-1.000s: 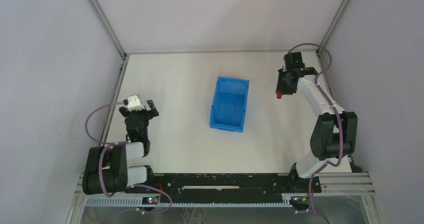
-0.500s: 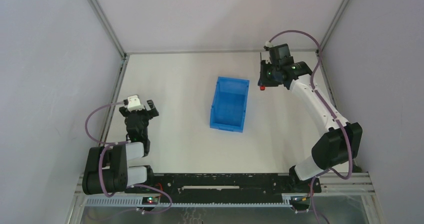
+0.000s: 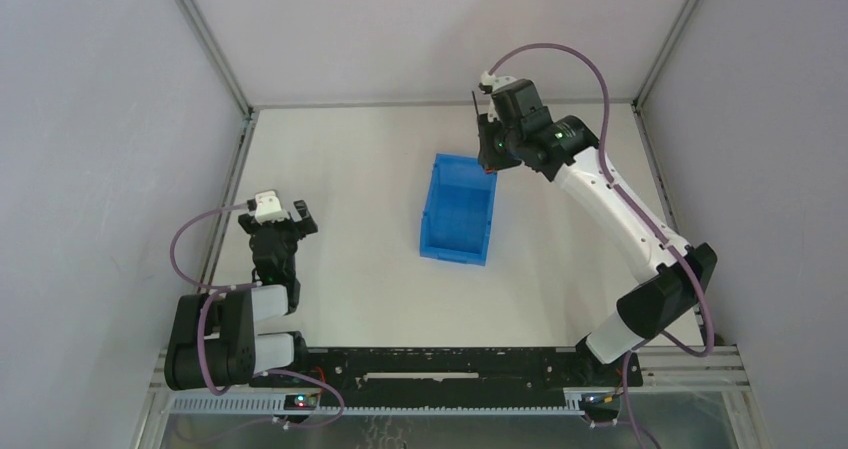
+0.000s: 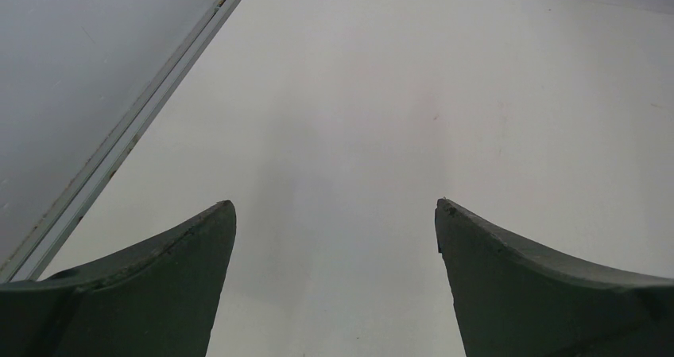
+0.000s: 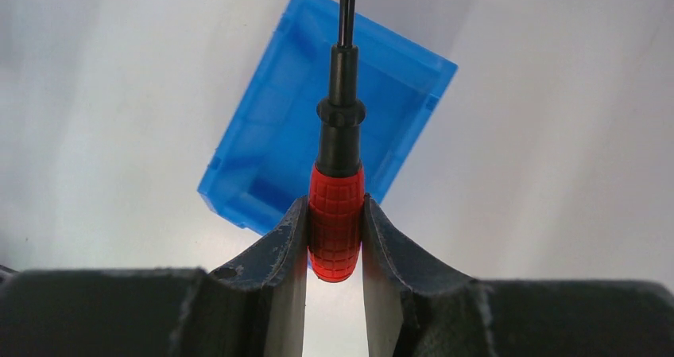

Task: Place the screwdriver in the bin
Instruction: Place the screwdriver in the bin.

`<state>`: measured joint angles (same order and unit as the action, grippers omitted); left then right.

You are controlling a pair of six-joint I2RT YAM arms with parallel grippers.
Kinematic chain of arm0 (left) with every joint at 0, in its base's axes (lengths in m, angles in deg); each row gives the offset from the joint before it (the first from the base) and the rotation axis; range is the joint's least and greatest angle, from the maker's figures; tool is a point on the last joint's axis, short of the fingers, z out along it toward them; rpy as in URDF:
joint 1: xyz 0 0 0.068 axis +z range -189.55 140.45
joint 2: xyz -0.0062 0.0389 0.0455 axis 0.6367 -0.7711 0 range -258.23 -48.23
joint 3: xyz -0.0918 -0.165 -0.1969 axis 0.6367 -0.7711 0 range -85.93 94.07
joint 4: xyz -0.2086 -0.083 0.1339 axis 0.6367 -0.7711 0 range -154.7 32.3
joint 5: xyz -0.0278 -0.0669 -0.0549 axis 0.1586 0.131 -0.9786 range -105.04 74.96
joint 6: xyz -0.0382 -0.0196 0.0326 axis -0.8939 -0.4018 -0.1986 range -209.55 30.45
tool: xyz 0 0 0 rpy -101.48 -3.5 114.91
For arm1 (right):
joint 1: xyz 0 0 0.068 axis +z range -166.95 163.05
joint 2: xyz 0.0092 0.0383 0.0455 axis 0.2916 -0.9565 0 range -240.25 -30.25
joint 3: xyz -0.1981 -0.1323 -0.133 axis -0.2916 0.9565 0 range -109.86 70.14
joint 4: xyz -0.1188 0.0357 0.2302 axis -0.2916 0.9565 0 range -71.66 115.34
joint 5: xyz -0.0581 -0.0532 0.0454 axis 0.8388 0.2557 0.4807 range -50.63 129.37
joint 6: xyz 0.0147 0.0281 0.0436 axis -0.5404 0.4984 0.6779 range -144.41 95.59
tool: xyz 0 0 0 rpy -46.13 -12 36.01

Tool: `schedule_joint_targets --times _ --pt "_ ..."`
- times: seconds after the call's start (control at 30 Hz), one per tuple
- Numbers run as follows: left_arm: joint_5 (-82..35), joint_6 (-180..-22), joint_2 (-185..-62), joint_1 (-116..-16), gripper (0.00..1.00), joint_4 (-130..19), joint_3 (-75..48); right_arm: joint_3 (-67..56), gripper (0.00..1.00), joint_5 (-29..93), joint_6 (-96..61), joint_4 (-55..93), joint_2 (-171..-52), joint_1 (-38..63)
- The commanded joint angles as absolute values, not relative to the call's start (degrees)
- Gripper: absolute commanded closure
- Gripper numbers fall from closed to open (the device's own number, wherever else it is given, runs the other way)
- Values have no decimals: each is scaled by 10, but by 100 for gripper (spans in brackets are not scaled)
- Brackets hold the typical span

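Screwdriver is clamped by its red handle between the two fingers of the right gripper, whose jaws are drawn in narrow against the handle's sides. The thin black shaft points away from the wrist camera and runs out past the top edge of that view.

From overhead, this gripper hangs in the air at the far right corner of the bin. The tool is raised above that end, not resting inside. The blue bin sits on the white table, and in the right wrist view it lies behind the shaft.

Well to the left of the bin, the left gripper is low over the table. Its fingers are spread wide, with only table surface showing between them.
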<state>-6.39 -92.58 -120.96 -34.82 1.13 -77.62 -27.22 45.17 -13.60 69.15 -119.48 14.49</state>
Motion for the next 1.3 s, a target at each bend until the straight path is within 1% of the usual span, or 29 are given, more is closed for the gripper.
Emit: schedule_joint_targets --times 0.0,0.23,0.47,1.0,1.27 --pt "-61 -917 -1202 -352 0 30 -751 -328 100 473 -139 699 -1217 173" --pt "-61 -917 -1202 -352 0 30 -752 -390 100 496 -142 716 -1262 213" --pt "-61 -916 -1202 -352 0 30 -752 -385 100 551 -115 725 -1293 245" --pt "-60 -917 -1202 -352 0 30 -752 -255 100 539 -79 695 -1316 256" --pt "-60 -917 -1202 -352 0 30 -752 -218 100 522 -69 675 -1341 257"
